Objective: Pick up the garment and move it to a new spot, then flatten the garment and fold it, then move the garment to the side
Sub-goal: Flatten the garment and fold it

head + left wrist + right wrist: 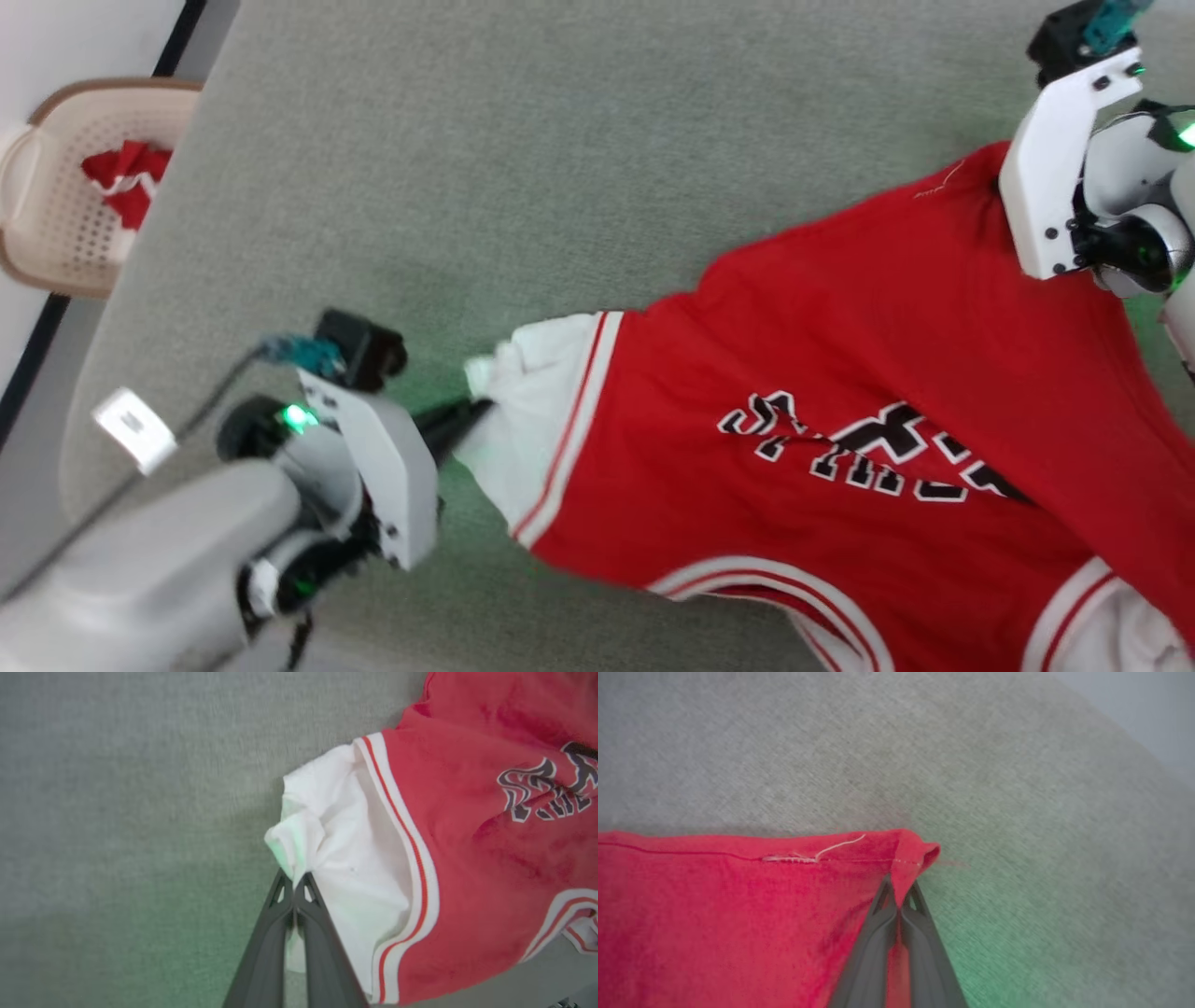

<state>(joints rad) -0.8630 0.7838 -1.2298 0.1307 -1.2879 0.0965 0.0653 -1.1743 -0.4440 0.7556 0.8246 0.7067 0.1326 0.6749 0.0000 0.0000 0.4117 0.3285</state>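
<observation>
The garment [840, 373], a red jersey with white sleeves, striped trim and black lettering, lies spread on the grey-green table, running off the lower right of the head view. My left gripper [471, 408] is shut on the bunched end of a white sleeve [327, 840]; the left wrist view shows the dark fingers [280, 914] pinching that cloth at left gripper [295, 879]. My right gripper [900, 891] is shut on the red hem corner [915, 854], with a loose white thread [831, 848] along the hem beside it. In the head view the right wrist [1074, 187] covers that corner.
A beige laundry basket [47, 233] holding another red cloth [126, 177] stands on the floor past the table's left edge. A white tag with a cable [133, 427] lies near my left arm. Bare table surface [513, 140] stretches across the top and left.
</observation>
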